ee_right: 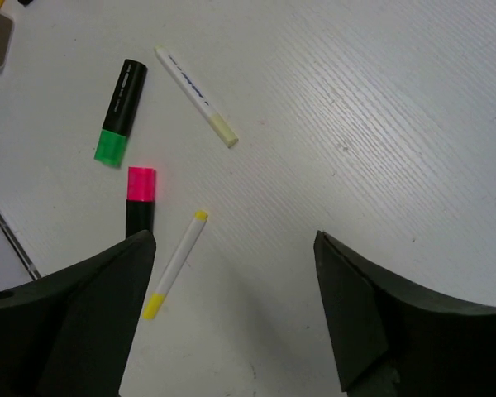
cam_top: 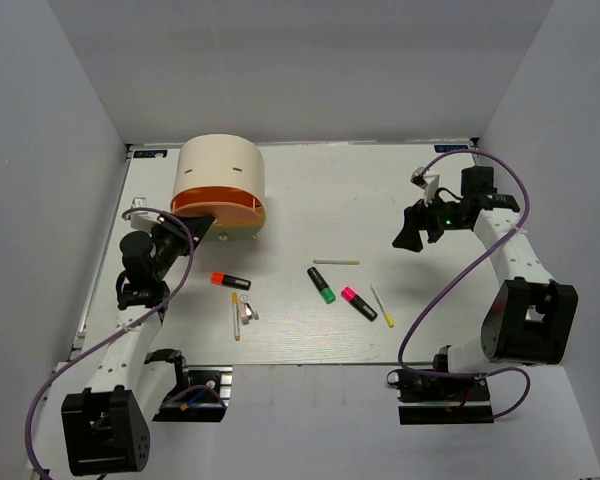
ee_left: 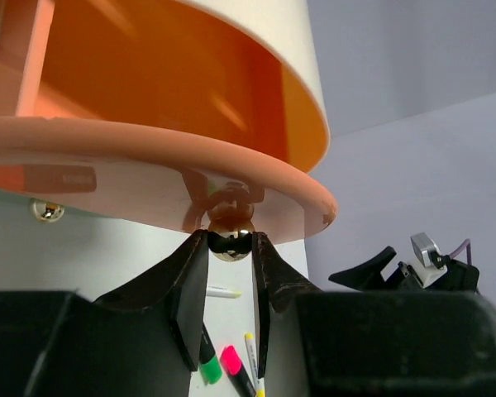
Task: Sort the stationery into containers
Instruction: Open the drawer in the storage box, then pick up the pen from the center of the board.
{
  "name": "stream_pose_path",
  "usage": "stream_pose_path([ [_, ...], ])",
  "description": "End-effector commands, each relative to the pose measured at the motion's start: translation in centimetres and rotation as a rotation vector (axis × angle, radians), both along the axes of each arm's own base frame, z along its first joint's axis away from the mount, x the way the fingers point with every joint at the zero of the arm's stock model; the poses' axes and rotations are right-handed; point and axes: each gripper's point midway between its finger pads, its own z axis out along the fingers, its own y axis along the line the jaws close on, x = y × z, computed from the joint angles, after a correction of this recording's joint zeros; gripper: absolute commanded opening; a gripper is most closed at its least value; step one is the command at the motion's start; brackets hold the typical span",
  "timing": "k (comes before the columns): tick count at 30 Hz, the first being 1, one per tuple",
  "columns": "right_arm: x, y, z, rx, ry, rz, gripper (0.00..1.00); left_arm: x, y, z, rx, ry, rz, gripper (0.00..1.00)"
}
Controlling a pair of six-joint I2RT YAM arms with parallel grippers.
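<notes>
At the far-left cabinet (cam_top: 220, 165), drawer opening is under way.
Mid-table, markers (cam_top: 321, 284), sticks (cam_top: 336, 262) and a clip (cam_top: 248, 311) are lying loose, unsorted. Farther back on the left, the left gripper (ee_left: 230, 240) is pinching narrowly on the orange drawer's (ee_left: 149, 83) gold knob (ee_left: 231, 231). On the right, the right gripper (ee_right: 233, 240) is hovering wide and empty over the table (ee_right: 380, 99). The next move, I judge, is drawing the knob steadily outward without letting it slip.
</notes>
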Motion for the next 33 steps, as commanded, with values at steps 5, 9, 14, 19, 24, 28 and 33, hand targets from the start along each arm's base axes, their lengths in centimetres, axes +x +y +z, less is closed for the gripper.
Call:
stream_pose_path([
  [5, -0.7, 1.0, 0.2, 0.045, -0.005, 0.078, 0.9, -2.5, -0.4, -4.0, 0.031, 0.136, -0.038, 0.25],
  [9, -1.4, 1.5, -0.3, 0.073, -0.011, 0.122, 0.9, -2.4, -0.4, -3.8, 0.032, 0.127, -0.038, 0.61],
  [14, -1.5, 1.7, -0.6, 0.08, 0.003, 0.144, 0.9, -1.9, 0.0, -3.3, 0.036, 0.12, -0.017, 0.74],
  [19, -1.6, 1.7, -0.8, 0.076, 0.006, 0.149, 0.9, -1.7, 0.0, -2.3, 0.037, 0.111, -0.016, 0.77],
  [24, -1.8, 2.3, -0.9, 0.059, -0.052, 0.226, 0.9, -3.2, 0.1, -2.7, 0.121, 0.129, -0.035, 0.78],
  [28, -2.2, 4.2, -1.7, 0.027, -0.088, 0.317, 0.9, -5.6, 0.0, -3.7, 0.169, 0.182, -0.063, 0.83],
  [33, -1.2, 6.4, -3.5, -0.078, -0.145, 0.397, 0.75, -8.3, 0.1, -4.4, 0.221, 0.234, -0.076, 0.87],
])
